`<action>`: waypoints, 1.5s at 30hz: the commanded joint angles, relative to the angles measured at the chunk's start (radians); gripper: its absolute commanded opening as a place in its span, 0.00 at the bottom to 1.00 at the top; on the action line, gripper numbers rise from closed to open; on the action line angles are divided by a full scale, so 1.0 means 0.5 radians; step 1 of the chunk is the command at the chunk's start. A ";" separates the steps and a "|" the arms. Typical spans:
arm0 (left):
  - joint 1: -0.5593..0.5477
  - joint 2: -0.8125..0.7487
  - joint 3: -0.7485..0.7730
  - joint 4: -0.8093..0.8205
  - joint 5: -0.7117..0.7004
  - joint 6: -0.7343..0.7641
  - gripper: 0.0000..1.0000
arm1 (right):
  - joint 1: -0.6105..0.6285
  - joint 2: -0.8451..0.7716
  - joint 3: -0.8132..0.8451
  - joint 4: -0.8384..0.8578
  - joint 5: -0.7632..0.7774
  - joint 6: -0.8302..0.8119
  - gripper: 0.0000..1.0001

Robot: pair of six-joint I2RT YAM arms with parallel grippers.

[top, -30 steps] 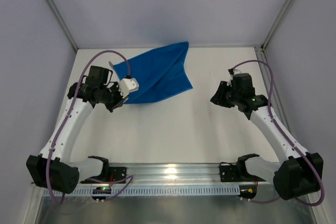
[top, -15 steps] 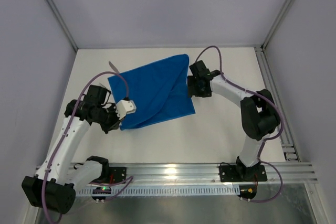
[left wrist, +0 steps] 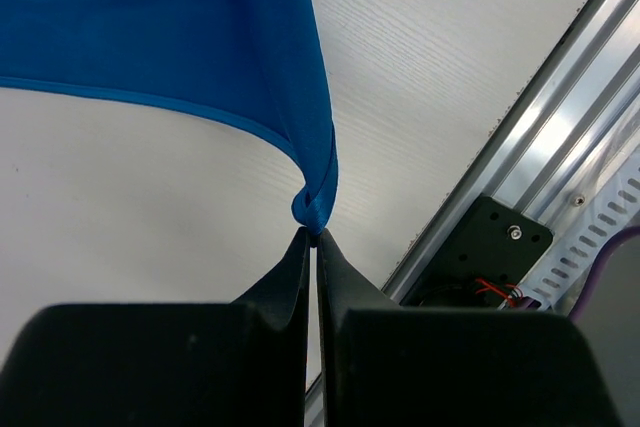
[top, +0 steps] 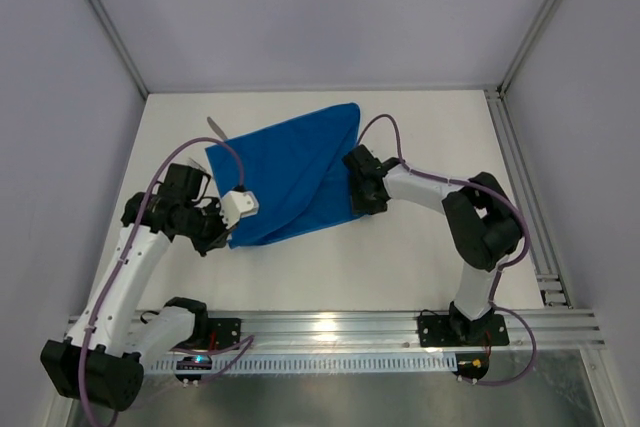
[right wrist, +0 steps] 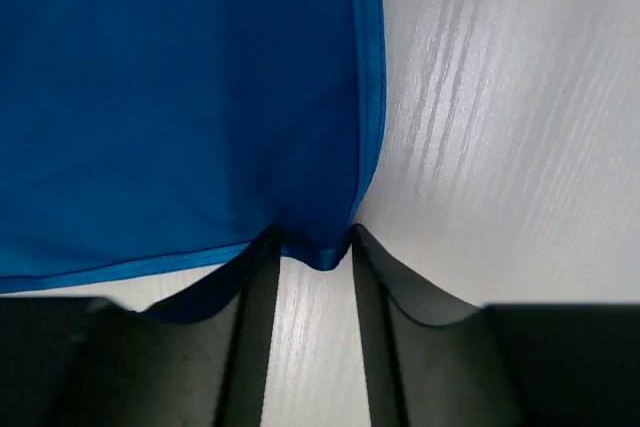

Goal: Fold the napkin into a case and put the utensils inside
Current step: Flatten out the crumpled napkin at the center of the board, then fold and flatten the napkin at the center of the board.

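Pinching a napkin (top: 290, 172) corner, left claw (left wrist: 313, 237) opposes right claw (right wrist: 312, 239), spread astride another; utensil (top: 214, 125) peeks behind.

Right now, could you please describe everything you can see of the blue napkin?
The napkin is bright blue, slightly shiny cloth with a stitched hem, lying mostly flat on the white table with a diagonal fold across it. The left gripper is shut on its near-left corner; the right gripper straddles its near-right corner, jaws apart.

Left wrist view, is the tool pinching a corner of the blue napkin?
Yes, the left tool is shut on a bunched corner of the napkin, with its fingers pressed together.
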 commanded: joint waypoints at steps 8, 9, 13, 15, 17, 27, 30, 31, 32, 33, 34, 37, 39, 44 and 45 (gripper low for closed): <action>-0.002 -0.066 0.034 -0.016 0.055 -0.050 0.00 | 0.017 -0.316 -0.361 0.121 0.042 0.107 0.04; -0.002 -0.072 0.037 -0.019 0.067 -0.056 0.00 | 0.017 -0.444 -0.386 0.097 0.057 0.119 0.04; -0.005 -0.087 0.034 -0.031 0.095 -0.041 0.00 | 0.017 -0.794 -0.512 0.014 0.107 0.162 0.04; -0.002 -0.084 0.022 -0.025 0.107 -0.041 0.00 | 0.014 -0.932 -0.561 -0.099 0.113 0.175 0.04; -0.002 -0.081 0.019 -0.034 0.147 -0.038 0.00 | 0.017 -1.135 -0.601 -0.197 0.122 0.196 0.04; -0.002 -0.100 -0.159 -0.184 0.221 0.085 0.00 | 0.017 -2.033 -0.659 -1.093 0.042 0.429 0.04; -0.002 -0.078 -0.156 -0.249 0.254 0.122 0.00 | 0.017 -2.218 -0.592 -1.232 -0.040 0.503 0.04; -0.005 -0.069 -0.147 -0.273 0.264 0.149 0.00 | 0.017 -2.240 -0.573 -1.259 -0.071 0.515 0.04; -0.005 -0.048 -0.123 -0.340 0.267 0.168 0.00 | 0.014 -2.252 -0.552 -1.314 -0.135 0.524 0.04; -0.005 -0.035 -0.110 -0.368 0.261 0.180 0.00 | 0.017 -2.261 -0.549 -1.336 -0.157 0.540 0.04; -0.005 -0.029 -0.104 -0.387 0.254 0.186 0.00 | 0.017 -2.270 -0.552 -1.351 -0.182 0.543 0.04; -0.005 -0.035 -0.116 -0.384 0.248 0.156 0.00 | 0.017 -2.270 -0.592 -1.370 -0.222 0.546 0.04; -0.005 -0.041 -0.126 -0.335 0.242 0.070 0.00 | 0.017 -2.243 -0.598 -1.373 -0.240 0.537 0.04; -0.002 -0.014 -0.049 0.054 0.095 -0.273 0.00 | 0.011 -1.986 -0.503 -1.226 -0.136 0.363 0.04; -0.005 0.065 -0.016 0.131 0.074 -0.389 0.00 | 0.008 -1.912 -0.469 -1.174 -0.118 0.313 0.04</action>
